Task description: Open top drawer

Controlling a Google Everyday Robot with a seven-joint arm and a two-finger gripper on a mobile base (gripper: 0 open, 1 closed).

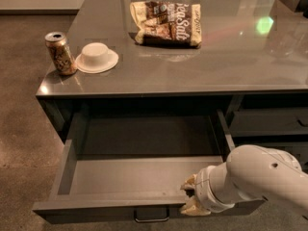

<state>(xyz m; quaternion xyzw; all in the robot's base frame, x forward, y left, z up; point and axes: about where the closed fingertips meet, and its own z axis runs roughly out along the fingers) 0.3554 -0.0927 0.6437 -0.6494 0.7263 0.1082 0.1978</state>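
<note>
1. The top drawer (139, 173) stands pulled far out toward the near side, under the left part of the grey counter (216, 69). Its inside is a plain grey tray, and I see nothing lying in it.
2. On the drawer's front, at the near edge, there is a small dark loop handle (151, 216). Nothing touches the handle.
3. The gripper (189, 196) is at the near right corner of the drawer, to the right of the handle and right at the top edge of the drawer front. If it is open or closed on that edge, I cannot tell.
4. The white rounded arm (260, 177) comes in from the right and covers the right end of the drawer front.
5. On the counter, at the far side, lies a flat snack bag (166, 23), brown and cream. The words "Sea Salt" can be read on it; the smaller print is not readable.
6. At the left near corner of the counter stands a drink can (60, 53), upright, with its top open. Its label has a brown and pale pattern, but no name can be read.
7. Just beside the can, to its right, sits a white bowl (96, 57).
8. A green spot of light (264, 25) shines on the far right of the counter.
9. To the right of the open drawer there is a shorter drawer front (269, 123), which is closed.
</note>
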